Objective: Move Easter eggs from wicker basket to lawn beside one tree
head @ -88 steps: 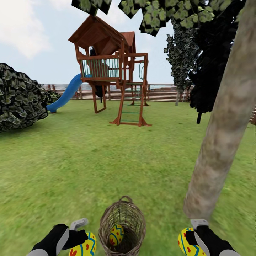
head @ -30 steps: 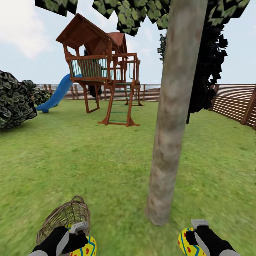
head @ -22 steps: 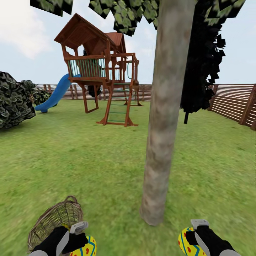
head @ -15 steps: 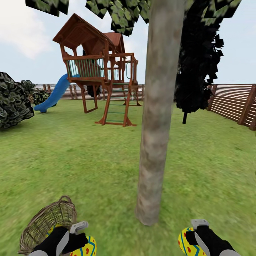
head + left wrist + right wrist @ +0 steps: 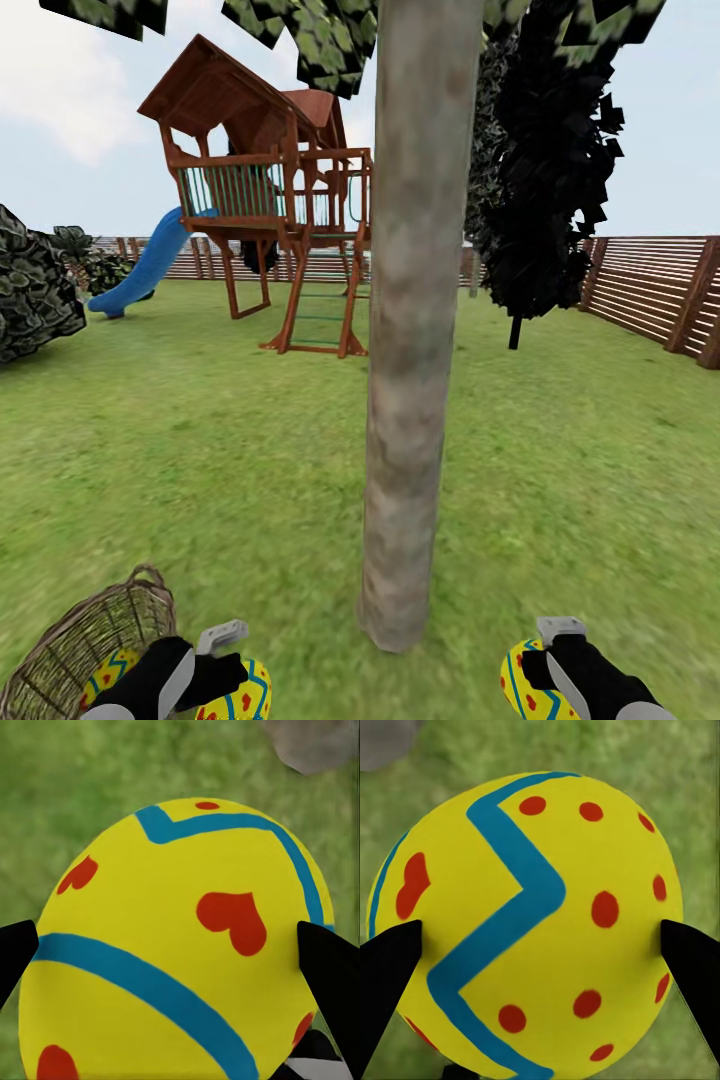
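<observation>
Both fingers (black) (image 5: 330, 967) grip Easter eggs (image 5: 529, 922).

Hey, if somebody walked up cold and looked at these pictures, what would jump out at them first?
The pale tree trunk rising straight ahead, dead centre on the lawn. Next, the bright yellow eggs: one in the left gripper, one in the right gripper, and a third in the wicker basket at lower left. Behind stands a wooden playset with a blue slide.
</observation>
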`<state>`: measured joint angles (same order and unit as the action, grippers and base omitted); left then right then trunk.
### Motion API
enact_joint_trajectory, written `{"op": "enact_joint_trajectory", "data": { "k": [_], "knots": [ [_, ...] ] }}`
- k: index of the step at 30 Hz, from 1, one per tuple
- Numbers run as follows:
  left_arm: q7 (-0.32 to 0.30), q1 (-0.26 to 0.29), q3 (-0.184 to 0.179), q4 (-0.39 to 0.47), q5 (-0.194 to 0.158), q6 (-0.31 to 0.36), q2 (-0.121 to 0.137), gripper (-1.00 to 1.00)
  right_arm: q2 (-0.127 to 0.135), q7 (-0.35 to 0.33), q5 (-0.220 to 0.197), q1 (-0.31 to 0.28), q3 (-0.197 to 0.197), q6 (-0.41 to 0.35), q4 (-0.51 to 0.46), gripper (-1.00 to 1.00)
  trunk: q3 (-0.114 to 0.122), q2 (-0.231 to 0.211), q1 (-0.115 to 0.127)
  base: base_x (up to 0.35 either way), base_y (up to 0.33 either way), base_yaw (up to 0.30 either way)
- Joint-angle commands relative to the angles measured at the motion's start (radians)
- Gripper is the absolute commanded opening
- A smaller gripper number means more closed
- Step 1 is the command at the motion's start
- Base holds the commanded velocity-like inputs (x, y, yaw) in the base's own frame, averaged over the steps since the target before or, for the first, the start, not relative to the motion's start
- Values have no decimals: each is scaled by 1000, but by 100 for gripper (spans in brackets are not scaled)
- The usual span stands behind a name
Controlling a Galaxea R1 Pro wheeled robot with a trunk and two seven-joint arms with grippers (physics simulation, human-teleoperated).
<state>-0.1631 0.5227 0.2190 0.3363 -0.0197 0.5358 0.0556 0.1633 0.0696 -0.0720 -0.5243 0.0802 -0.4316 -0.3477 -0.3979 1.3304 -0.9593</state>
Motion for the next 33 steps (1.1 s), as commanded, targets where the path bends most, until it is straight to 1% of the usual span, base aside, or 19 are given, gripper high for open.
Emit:
{"op": "enact_joint_trajectory", "data": {
  "k": [1, 4, 5, 6, 7, 9, 15, 29, 32, 33],
  "knots": [
    [-3, 0, 5, 1, -2, 2, 0, -100, 1, 6, -8, 0, 8, -6, -2, -100, -1, 1, -1, 311, -111, 0],
    [-3, 0, 11, 3, -3, -2, 0, -100, 2, 6, -8, 0, 7, -6, -2, -100, -1, 1, -1, 310, -102, 0],
    [-2, 0, 14, 4, -5, -1, 3, -100, 7, 4, -10, 0, 5, -6, -2, -100, -1, 1, -1, 237, -106, 0],
    [-2, 0, 16, 10, -7, 1, 11, -100, 17, 2, -13, 0, 1, -7, -4, -100, -1, 1, -1, 142, -114, 0],
    [-1, 0, 17, 14, -7, 4, 23, -100, 33, 1, -17, 0, -1, -8, -6, -100, -1, 1, -1, 58, -56, 0],
    [-1, 0, 20, 16, -8, 6, 33, -100, 45, 0, -15, 0, 1, -8, -8, -100, -1, 1, -1, 22, -22, 0],
    [-1, 0, 19, 15, -8, 7, 29, -100, 41, 4, -13, 0, 1, -12, -10, -100, -1, 1, -1, 1, -1, 0],
    [-1, 0, 19, 12, -9, 6, 29, -100, 36, 6, -11, 0, 6, -9, -7, -100, -45, 99, -54, 0, 0, 0],
    [-1, 0, 19, 17, -9, 7, 39, -100, 38, 6, -11, 0, 5, -9, -7, -100, -54, 120, -66, 0, 0, 0],
    [-2, 0, 19, 20, -8, 9, 56, -100, 39, 5, -12, 0, 4, -9, -7, -100, -58, 127, -70, 0, 0, 0]
  ]
}}
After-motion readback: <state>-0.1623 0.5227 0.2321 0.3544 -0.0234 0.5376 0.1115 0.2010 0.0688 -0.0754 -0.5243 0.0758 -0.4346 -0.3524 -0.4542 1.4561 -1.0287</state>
